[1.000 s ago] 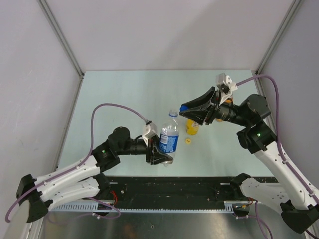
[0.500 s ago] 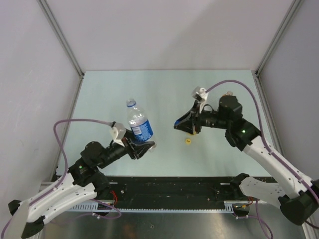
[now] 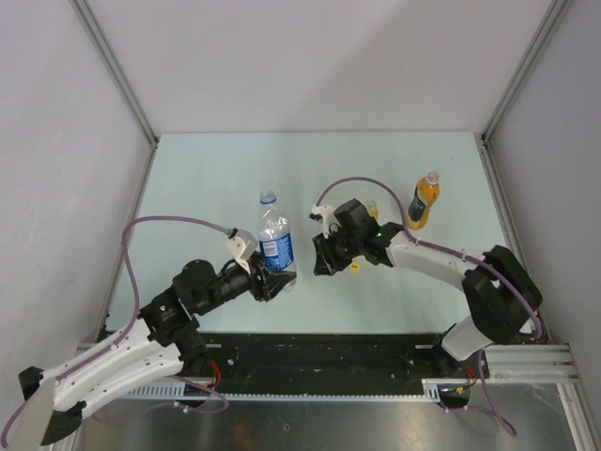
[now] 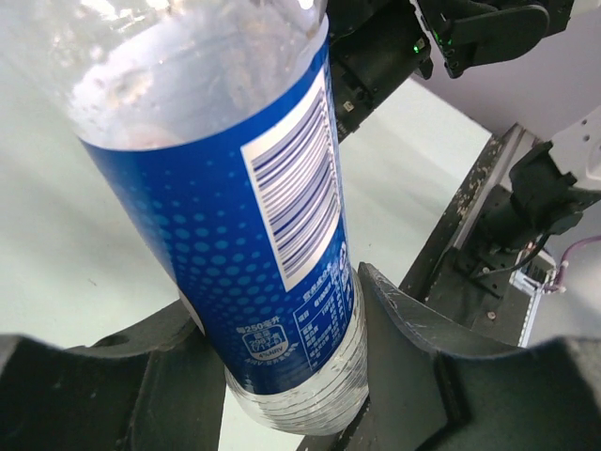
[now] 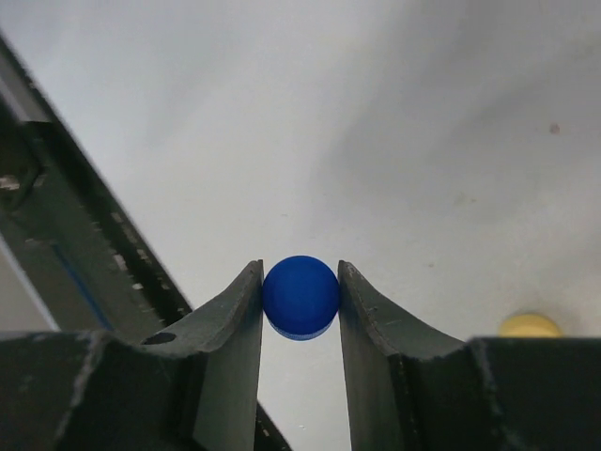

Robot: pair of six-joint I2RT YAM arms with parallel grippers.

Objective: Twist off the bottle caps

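Note:
My left gripper (image 3: 278, 281) is shut on the lower body of the clear bottle with the blue label (image 3: 275, 242), holding it upright and slightly tilted; the bottle fills the left wrist view (image 4: 244, 216). No cap shows on its neck. My right gripper (image 3: 318, 260) is shut on the blue cap (image 5: 300, 296), low over the table just right of that bottle. The yellow cap (image 3: 355, 267) lies loose on the table and shows in the right wrist view (image 5: 530, 325). The yellow bottle (image 3: 372, 208) is mostly hidden behind the right arm. The orange bottle (image 3: 423, 203) stands at the back right with its pale cap (image 3: 432, 176) on.
The right arm (image 3: 427, 258) stretches across the table's right middle, and its wrist shows in the left wrist view (image 4: 376, 56). The black rail at the table's near edge (image 3: 329, 352) lies just below both grippers. Walls enclose the table on three sides.
My right gripper has come forward and left from the back right, down near the table, with the blue cap in it. My left gripper carried the clear bottle left, then back toward the middle.

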